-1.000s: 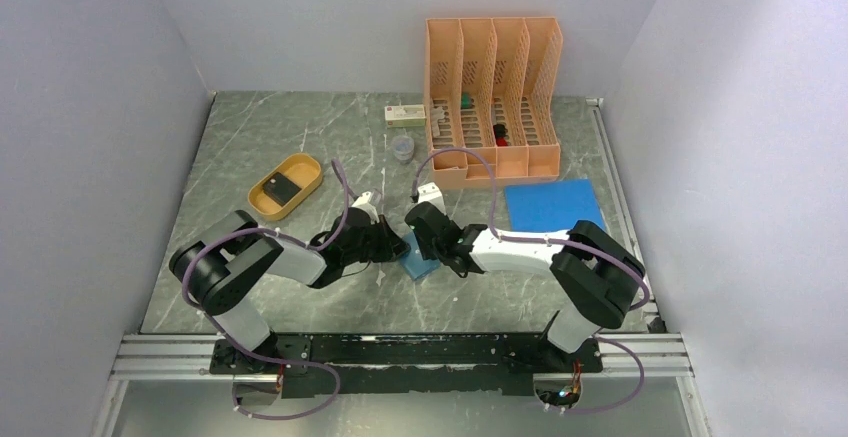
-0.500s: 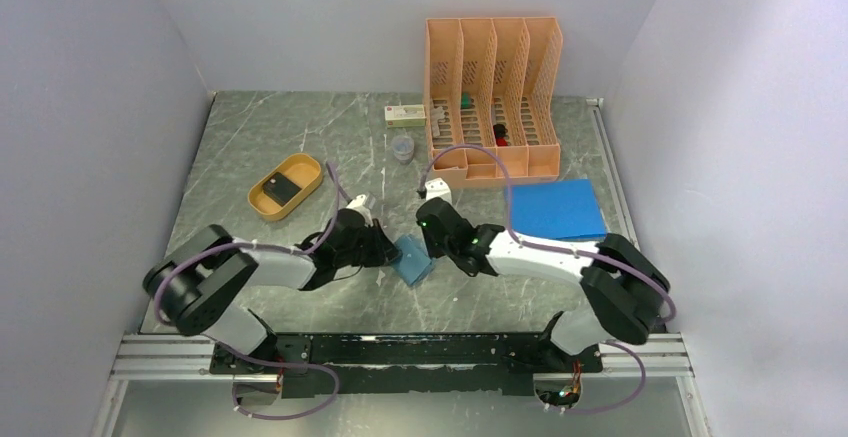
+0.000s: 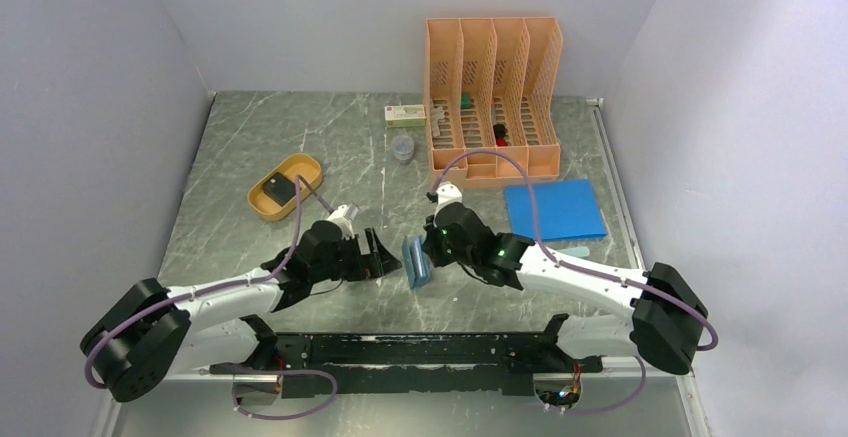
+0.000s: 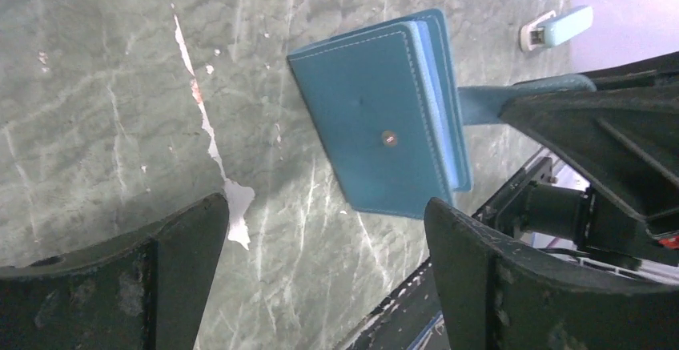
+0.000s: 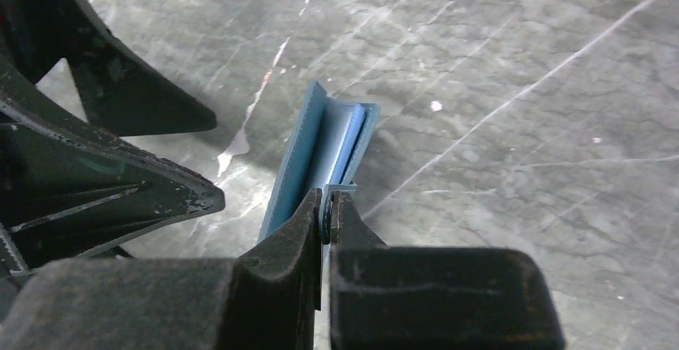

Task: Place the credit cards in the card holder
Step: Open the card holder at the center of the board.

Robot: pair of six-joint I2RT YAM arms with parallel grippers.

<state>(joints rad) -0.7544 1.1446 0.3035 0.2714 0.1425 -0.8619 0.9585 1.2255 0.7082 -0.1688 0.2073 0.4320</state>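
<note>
Above the marbled surface (image 3: pixel 250 147), the right hand (image 5: pixel 327 214) pinches the stitched teal card holder (image 4: pixel 384 118) by its tab. Beside it the left hand (image 4: pixel 324 238) gapes empty; only its camera shows the round snap stud (image 4: pixel 389 136).

Card holder (image 3: pixel 417 262): teal, stitched, snap stud on the cover, leaves slightly parted. It is held in the air near the middle of the bench's near edge, its tab pinched in the right gripper (image 5: pixel 324 206). One dark credit card (image 3: pixel 281 189) lies flat in the orange tray (image 3: pixel 305 170), toward the left edge.
</note>
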